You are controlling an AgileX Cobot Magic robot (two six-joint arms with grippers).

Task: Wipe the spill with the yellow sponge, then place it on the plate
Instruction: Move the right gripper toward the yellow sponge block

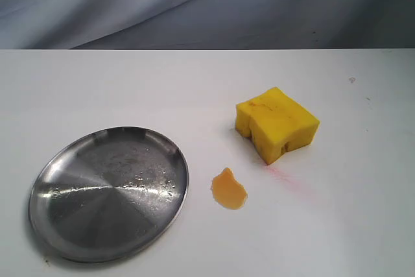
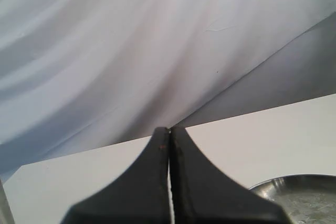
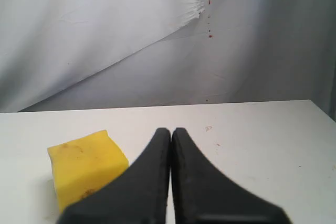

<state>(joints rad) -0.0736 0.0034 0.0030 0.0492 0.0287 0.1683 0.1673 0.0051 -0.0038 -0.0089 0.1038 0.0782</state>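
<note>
Sponge, spill and plate share a white table (image 1: 97, 82) in the exterior view, with a grey-white cloth (image 1: 194, 4) hanging behind. The yellow sponge (image 1: 277, 123) sits right of the middle, resting flat, a slit cut up its near side and brownish stains on top. The spill (image 1: 228, 189), a small amber teardrop, lies nearer the camera and to the left of the sponge, apart from it. The plate (image 1: 110, 192), round, silver and scuffed, lies left of the spill with its rim just beside the blob but not touching it. A faint pink streak (image 1: 292, 180) marks the table by the sponge's near corner.

Neither arm appears in the exterior view; only the wrist views show the claws. The left wrist view shows the left claw (image 2: 169, 132) with its two dark fingers pressed together, nothing between them, held above the table. One edge of the plate (image 2: 299, 192) shows beside it; the sponge and spill are out of that view.

The right wrist view shows the right claw (image 3: 171, 132) likewise closed tight and empty, tips touching. The yellow sponge (image 3: 86, 169) lies on the table beyond one finger, partly hidden by it, and the claw does not touch it. Small red specks (image 3: 209, 35) dot the cloth there, a detail that cannot be seen in the exterior view.
</note>
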